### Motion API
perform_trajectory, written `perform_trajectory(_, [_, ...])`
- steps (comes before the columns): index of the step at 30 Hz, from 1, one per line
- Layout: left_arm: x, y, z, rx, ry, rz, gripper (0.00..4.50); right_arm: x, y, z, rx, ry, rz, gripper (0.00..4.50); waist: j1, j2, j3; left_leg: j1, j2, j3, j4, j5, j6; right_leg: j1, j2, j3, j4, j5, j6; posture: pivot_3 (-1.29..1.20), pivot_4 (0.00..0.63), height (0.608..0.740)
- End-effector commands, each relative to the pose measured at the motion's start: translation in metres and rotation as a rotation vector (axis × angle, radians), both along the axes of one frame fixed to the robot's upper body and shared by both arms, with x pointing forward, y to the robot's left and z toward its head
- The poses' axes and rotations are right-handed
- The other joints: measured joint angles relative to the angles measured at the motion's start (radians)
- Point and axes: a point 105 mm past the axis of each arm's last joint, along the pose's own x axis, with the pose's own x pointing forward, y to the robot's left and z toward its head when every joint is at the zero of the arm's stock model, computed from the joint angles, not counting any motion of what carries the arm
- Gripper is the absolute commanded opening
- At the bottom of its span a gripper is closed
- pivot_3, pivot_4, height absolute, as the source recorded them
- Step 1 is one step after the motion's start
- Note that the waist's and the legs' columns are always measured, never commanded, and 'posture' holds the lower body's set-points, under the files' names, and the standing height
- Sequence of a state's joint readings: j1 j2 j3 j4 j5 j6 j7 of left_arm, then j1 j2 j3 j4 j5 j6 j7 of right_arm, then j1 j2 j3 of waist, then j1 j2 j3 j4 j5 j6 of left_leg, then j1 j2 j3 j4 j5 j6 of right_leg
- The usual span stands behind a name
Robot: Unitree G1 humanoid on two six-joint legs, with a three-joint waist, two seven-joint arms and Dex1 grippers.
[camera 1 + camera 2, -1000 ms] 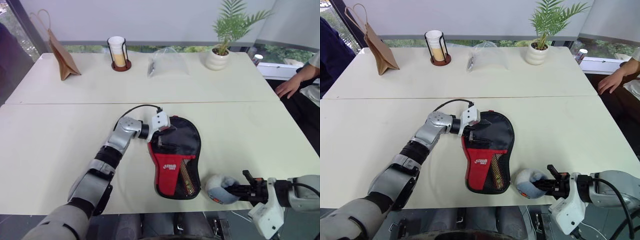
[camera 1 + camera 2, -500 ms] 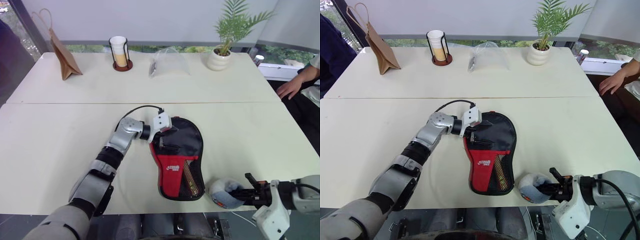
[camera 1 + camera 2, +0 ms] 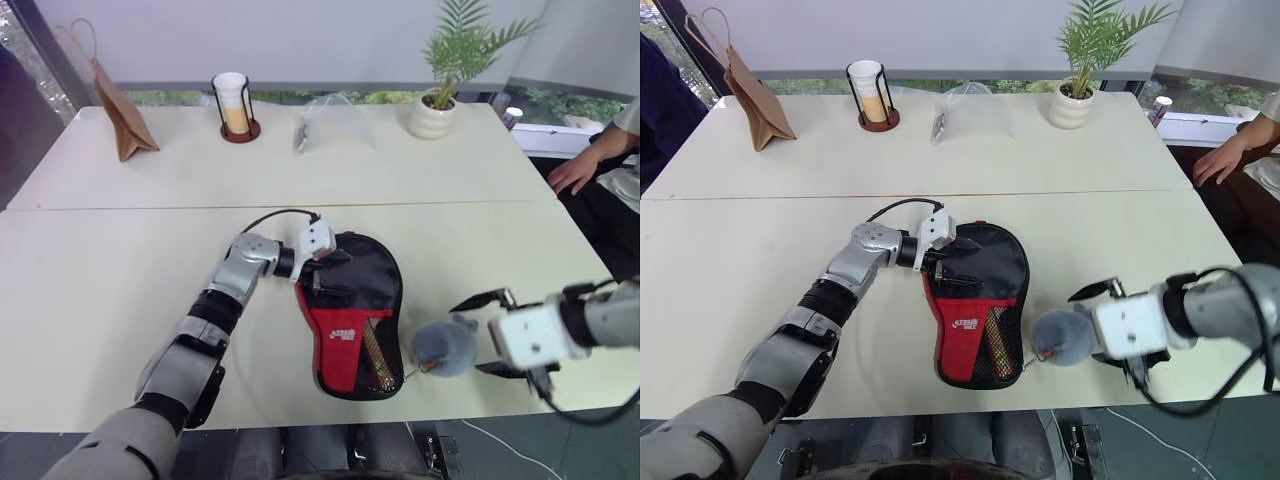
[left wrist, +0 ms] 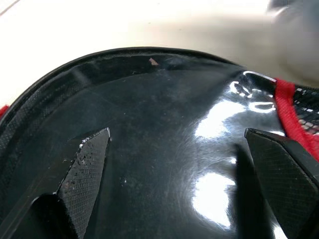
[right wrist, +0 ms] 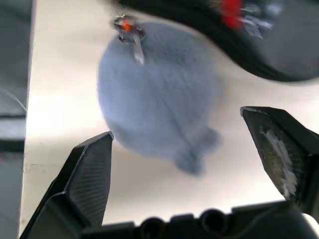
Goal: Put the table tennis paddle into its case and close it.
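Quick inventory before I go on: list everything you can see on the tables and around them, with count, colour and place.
case: 1, black with red panel, near table, centre
plush ball: 1, grey, just right of the case's narrow end
paper bag: 1, brown, far table, left
cup: 1, white, in a black wire holder, far table
plastic bag: 1, clear, far table, middle
plant: 1, green in a white pot, far table, right
tables: 2, cream, pushed together
person's hand: 1, right edge, beyond the tables
left gripper: open, over the case's wide end
right gripper: open, around the plush ball's right side
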State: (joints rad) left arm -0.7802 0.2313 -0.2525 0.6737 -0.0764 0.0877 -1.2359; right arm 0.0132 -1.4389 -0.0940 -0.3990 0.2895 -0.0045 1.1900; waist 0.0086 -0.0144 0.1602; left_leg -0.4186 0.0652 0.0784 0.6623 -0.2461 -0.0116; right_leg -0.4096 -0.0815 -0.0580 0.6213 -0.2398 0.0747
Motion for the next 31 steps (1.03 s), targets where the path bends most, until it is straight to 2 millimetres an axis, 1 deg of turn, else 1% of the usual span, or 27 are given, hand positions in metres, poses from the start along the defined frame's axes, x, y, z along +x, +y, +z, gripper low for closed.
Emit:
perform_trajectory(1, [0.009, 0.008, 0.035, -0.073, -0.05, 0.027, 4.5, 0.014, -0.001, 0.03, 0.11, 0.035, -0.105, 4.49, 0.0, 0.001, 0.001, -0.002, 0.0, 0.0, 0.0, 0.0, 0.0, -0.002, 0.0, 0.0, 0.001, 0.0, 0.0, 0.0, 0.15, 0.74])
perform_trajectory(4, [0.01, 0.019, 0.059, -0.123, -0.078, 0.036, 4.5, 0.027, -0.004, 0.046, 0.207, 0.058, -0.184, 4.49, 0.002, -0.001, 0.002, -0.01, 0.0, 0.001, 0.002, 0.0, 0.0, -0.011, 0.0, 0.001, 0.005, 0.0, 0.0, 0.0, 0.15, 0.74])
perform_trajectory(5, [0.009, 0.022, 0.065, -0.135, -0.085, 0.039, 4.5, 0.031, -0.006, 0.049, 0.232, 0.066, -0.207, 4.49, 0.005, -0.002, 0.003, -0.01, 0.0, 0.001, 0.002, 0.0, 0.0, -0.012, 0.0, 0.002, 0.005, 0.0, 0.0, 0.0, 0.15, 0.74])
perform_trajectory(7, [0.007, 0.034, 0.084, -0.177, -0.095, 0.054, 4.5, 0.039, -0.009, 0.057, 0.313, 0.095, -0.271, 4.49, 0.004, -0.001, 0.004, -0.011, -0.001, 0.002, 0.002, 0.0, 0.0, -0.013, 0.0, 0.002, 0.007, 0.0, 0.0, 0.0, 0.15, 0.74])
perform_trajectory(9, [0.002, 0.048, 0.104, -0.211, -0.105, 0.064, 4.5, 0.044, -0.013, 0.063, 0.381, 0.132, -0.331, 4.49, 0.003, -0.001, 0.005, -0.012, -0.001, 0.003, 0.002, 0.0, 0.0, -0.015, 0.0, 0.002, 0.007, 0.0, 0.0, 0.0, 0.15, 0.74])
perform_trajectory(11, [-0.006, 0.061, 0.118, -0.225, -0.105, 0.068, 4.5, 0.048, -0.015, 0.067, 0.434, 0.158, -0.373, 4.49, 0.001, 0.0, 0.006, -0.013, -0.001, 0.003, 0.002, 0.001, 0.0, -0.015, 0.0, 0.002, 0.008, 0.0, 0.0, 0.0, 0.15, 0.74])
perform_trajectory(13, [-0.016, 0.073, 0.127, -0.217, -0.106, 0.077, 4.5, 0.049, -0.015, 0.07, 0.476, 0.183, -0.396, 4.49, 0.0, 0.001, 0.006, -0.012, -0.001, 0.003, 0.002, 0.001, 0.0, -0.016, 0.0, 0.002, 0.009, 0.0, 0.0, 0.0, 0.15, 0.74])
perform_trajectory(16, [-0.031, 0.094, 0.131, -0.17, -0.098, 0.104, 4.5, 0.047, -0.011, 0.075, 0.521, 0.209, -0.402, 4.49, -0.005, 0.001, 0.006, -0.012, 0.0, 0.004, 0.002, 0.001, 0.0, -0.016, 0.0, 0.002, 0.009, 0.0, 0.0, 0.0, 0.15, 0.74])
perform_trajectory(19, [-0.041, 0.108, 0.133, -0.153, -0.078, 0.14, 4.5, 0.048, -0.004, 0.081, 0.559, 0.215, -0.39, 4.49, -0.004, 0.002, 0.007, -0.012, 0.0, 0.004, 0.002, 0.001, -0.001, -0.016, 0.0, 0.002, 0.01, 0.0, 0.0, 0.0, 0.15, 0.74])
perform_trajectory(22, [-0.052, 0.121, 0.131, -0.151, -0.032, 0.184, 4.5, 0.044, 0.004, 0.082, 0.585, 0.223, -0.368, 4.49, -0.002, 0.002, 0.007, -0.012, 0.0, 0.004, 0.002, 0.001, -0.002, -0.016, 0.0, 0.002, 0.01, 0.0, 0.0, 0.0, 0.15, 0.74])
perform_trajectory(24, [-0.059, 0.127, 0.129, -0.14, -0.017, 0.202, 4.5, 0.044, 0.008, 0.082, 0.614, 0.223, -0.362, 4.49, -0.002, 0.002, 0.007, -0.012, 0.0, 0.004, 0.002, 0.001, -0.002, -0.016, 0.0, 0.002, 0.009, 0.0, 0.0, 0.0, 0.15, 0.74])
perform_trajectory(28, [-0.06, 0.133, 0.134, -0.153, -0.025, 0.246, 4.5, 0.051, 0.009, 0.084, 0.655, 0.199, -0.381, 4.49, 0.003, 0.002, 0.008, -0.012, -0.001, 0.005, 0.002, 0.001, -0.002, -0.016, -0.001, 0.002, 0.009, 0.0, 0.0, 0.0, 0.15, 0.74])
perform_trajectory(31, [-0.061, 0.133, 0.136, -0.155, -0.032, 0.253, 4.5, 0.054, 0.006, 0.083, 0.648, 0.181, -0.391, 4.49, 0.003, 0.002, 0.008, -0.012, -0.001, 0.005, 0.002, 0.002, -0.002, -0.016, -0.001, 0.003, 0.009, 0.0, 0.0, 0.0, 0.15, 0.74])
